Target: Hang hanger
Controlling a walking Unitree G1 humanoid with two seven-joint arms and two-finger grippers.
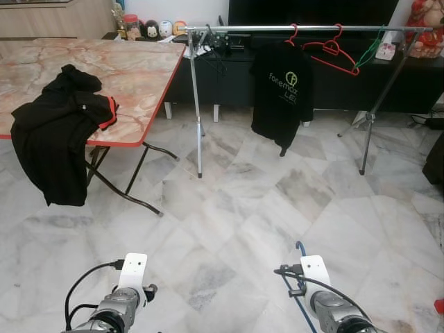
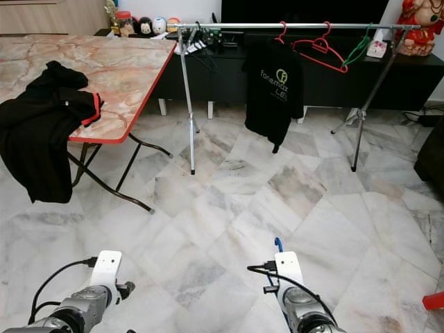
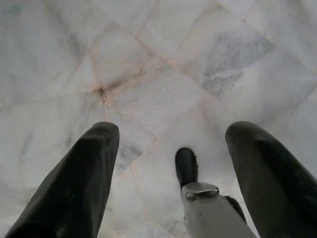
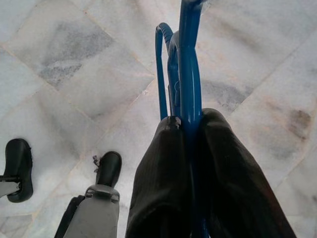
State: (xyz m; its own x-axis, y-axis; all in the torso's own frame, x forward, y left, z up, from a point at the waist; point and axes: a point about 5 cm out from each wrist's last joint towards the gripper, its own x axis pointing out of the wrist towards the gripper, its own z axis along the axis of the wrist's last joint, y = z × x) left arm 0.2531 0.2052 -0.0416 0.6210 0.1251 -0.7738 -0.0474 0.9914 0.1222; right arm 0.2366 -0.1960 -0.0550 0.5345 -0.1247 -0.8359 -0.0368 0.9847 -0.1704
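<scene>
Right claw pinches blue hanger, fingers pressed together on its frame, held low over floor. Left claw spread, empty, hanging idle. We judge step: carry hanger to rail, still well ahead. We advise: keep firm pinch, raise arm, turn hook over bar, drop it in free stretch between black T-shirt and left post, away from red hanger and green hanger. Marble floor glossy, open. Bench at left carries black garment, draped over edge. Dark TV cabinet behind rail.
</scene>
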